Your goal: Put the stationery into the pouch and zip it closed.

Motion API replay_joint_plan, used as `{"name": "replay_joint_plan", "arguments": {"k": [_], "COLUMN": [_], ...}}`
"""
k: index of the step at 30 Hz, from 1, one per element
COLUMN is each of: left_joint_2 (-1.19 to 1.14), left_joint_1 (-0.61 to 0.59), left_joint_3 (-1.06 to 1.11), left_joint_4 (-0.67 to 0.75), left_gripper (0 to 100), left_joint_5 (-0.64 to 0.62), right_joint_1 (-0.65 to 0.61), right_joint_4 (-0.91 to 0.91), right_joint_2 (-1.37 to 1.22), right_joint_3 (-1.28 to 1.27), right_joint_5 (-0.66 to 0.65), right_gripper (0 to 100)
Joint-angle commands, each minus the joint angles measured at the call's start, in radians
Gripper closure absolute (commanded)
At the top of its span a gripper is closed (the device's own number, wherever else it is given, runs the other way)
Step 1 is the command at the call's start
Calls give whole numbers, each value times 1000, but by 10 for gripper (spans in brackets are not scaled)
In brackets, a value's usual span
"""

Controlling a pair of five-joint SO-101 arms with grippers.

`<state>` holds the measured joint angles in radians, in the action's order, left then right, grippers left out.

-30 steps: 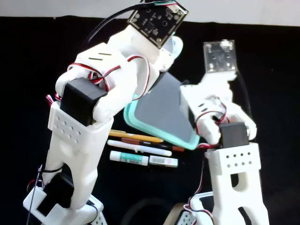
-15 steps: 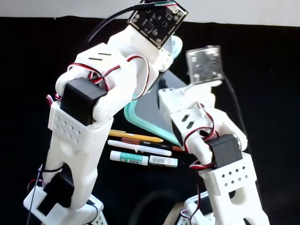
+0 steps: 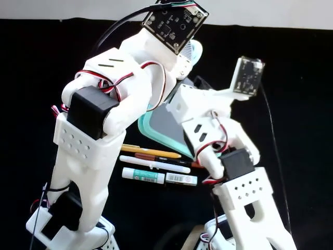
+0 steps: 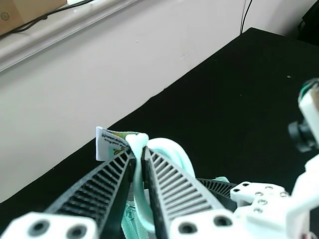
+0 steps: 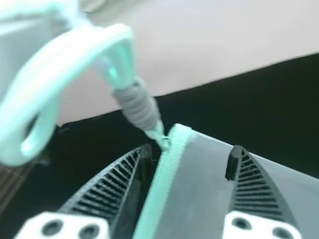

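Note:
The pouch (image 3: pixel 165 124), grey with a mint rim, hangs tilted above the table. My left gripper (image 4: pixel 138 149) is shut on its mint loop (image 4: pixel 169 152), beside a small label tag (image 4: pixel 107 144). My right gripper (image 5: pixel 190 152) is open, its fingers on either side of the pouch's zipper edge (image 5: pixel 167 159), just below the grey zipper pull (image 5: pixel 137 104). On the table under the pouch lie a yellow pen (image 3: pixel 151 151), a dark red pen (image 3: pixel 162 158), a white pen (image 3: pixel 156 164), a green-and-white marker (image 3: pixel 143 175) and a small white stick (image 3: pixel 182 179).
The black table (image 3: pixel 291 104) runs back to a pale wall (image 4: pixel 99 74). Both white arms stand close together over the middle, the right arm (image 3: pixel 229 156) partly covering the pouch and the pens' right ends.
The right arm has swung left up to the pouch and its wrist has turned. The left arm and the pouch have stayed still, as have the pens.

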<state>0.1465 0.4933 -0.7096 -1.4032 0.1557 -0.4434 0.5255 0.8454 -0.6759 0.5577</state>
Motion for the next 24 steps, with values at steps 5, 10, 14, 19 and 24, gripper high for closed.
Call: {"name": "replay_joint_plan", "arguments": {"k": [5,10,14,19,24], "left_joint_2": [4,2,2,2,2], "left_joint_1": [-8,-13,-13,-13,-10], "left_joint_3": [-42,-41,-41,-41,-41], "left_joint_4": [-2,-2,-2,-2,-3], "left_gripper": [992,992,992,992,992], "left_joint_5": [6,6,6,6,5], "right_joint_1": [-79,-90,-87,-90,-87], "right_joint_4": [-133,-194,-206,-209,-344], "right_joint_2": [24,24,18,15,12], "right_joint_3": [-16,-18,-19,-18,-76], "right_joint_5": [-54,-127,-129,-129,-129], "right_gripper": [752,753,753,753,753]}}
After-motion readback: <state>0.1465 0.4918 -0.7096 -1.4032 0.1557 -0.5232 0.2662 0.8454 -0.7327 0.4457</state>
